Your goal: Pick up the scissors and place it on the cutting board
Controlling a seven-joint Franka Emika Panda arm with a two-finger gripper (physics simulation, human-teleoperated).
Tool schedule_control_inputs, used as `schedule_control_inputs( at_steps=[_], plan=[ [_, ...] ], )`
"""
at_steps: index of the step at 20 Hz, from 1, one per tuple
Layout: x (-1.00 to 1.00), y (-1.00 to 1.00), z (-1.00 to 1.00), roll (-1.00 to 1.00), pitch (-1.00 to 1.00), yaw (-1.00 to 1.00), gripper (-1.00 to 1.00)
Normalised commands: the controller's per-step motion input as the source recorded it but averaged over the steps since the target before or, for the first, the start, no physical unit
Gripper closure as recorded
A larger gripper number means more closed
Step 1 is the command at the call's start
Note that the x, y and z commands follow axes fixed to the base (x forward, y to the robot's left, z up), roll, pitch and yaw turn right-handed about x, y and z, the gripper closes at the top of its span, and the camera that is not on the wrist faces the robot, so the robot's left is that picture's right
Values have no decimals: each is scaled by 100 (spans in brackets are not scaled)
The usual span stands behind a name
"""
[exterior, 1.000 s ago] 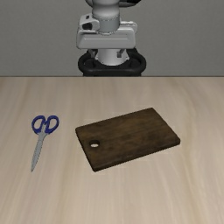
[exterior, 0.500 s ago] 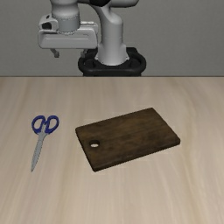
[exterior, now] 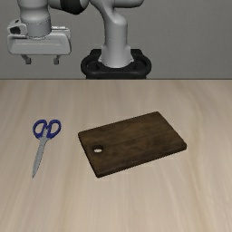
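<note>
On the counter (exterior: 181, 195), lowest in the exterior view, lie the scissors (exterior: 42, 145), flat on the wood toward the exterior view's left; the blade tips point down the picture and a little leftward, the blue handles sit at the upper end, so the long axis runs almost straight up and down the view with a slight tilt; just beside them to the right, apart and not touching, lies the dark cutting board (exterior: 134, 143), turned at an angle with its hanging hole at its left end; nothing rests on it yet.

Farther back and well above the counter hangs the gripper (exterior: 42, 62), pointing down; its fingers (exterior: 30, 61) stand wide apart with nothing between them.

The scissors lie almost directly below the gripper in the view and well apart from it; by my reading the coming move is a descent over the handle-and-pivot end, with the finger line crossing that long axis.
</note>
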Motion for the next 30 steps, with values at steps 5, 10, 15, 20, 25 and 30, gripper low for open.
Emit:
schedule_control_inputs(
  at_steps=[5,10,15,20,25,30],
  plan=[
    [100,0,0,0,0,0,-100],
    [0,0,-20,0,0,0,-100],
    [0,0,-100,0,0,0,-100],
    [0,0,-100,0,0,0,-100],
    [0,0,-100,0,0,0,-100],
    [0,20,-80,0,0,0,-100]
  ],
)
